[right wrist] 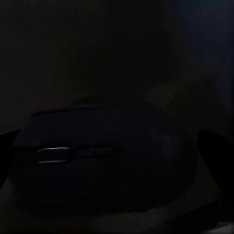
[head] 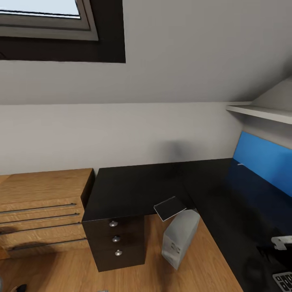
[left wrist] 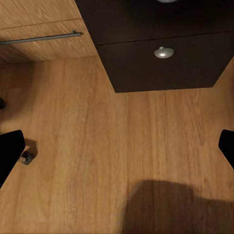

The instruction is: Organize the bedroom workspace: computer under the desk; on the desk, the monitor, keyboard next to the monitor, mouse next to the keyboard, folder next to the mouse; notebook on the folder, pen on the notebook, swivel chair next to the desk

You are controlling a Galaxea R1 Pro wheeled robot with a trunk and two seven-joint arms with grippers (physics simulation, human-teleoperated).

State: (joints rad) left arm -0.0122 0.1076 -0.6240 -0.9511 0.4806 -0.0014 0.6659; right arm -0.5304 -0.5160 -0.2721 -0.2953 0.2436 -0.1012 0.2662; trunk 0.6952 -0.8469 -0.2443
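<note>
The glossy black desk (head: 134, 188) runs along the wall and turns down the right side in front of its blue back panel (head: 263, 160). The dark grey notebook (head: 170, 207) lies at the inner corner edge of the desk. Below it the light grey computer (head: 180, 237) leans on the floor beside the drawer unit (head: 117, 243). A thin pale pen (head: 240, 164) rests near the blue panel. A corner of the keyboard (head: 284, 280) shows at the bottom right. In the dark right wrist view the black mouse (right wrist: 107, 161) sits between the fingers of my right gripper (right wrist: 112, 156), which touch both its sides. My left gripper (left wrist: 117, 151) hangs open over the wood floor.
Light oak drawers (head: 40, 211) with long bar handles stand left of the desk. A white shelf (head: 259, 111) juts out above the blue panel. A skylight (head: 44, 16) is set in the sloped wall. A small dark caster (left wrist: 27, 157) stands on the floor near my left fingertip (left wrist: 9, 151).
</note>
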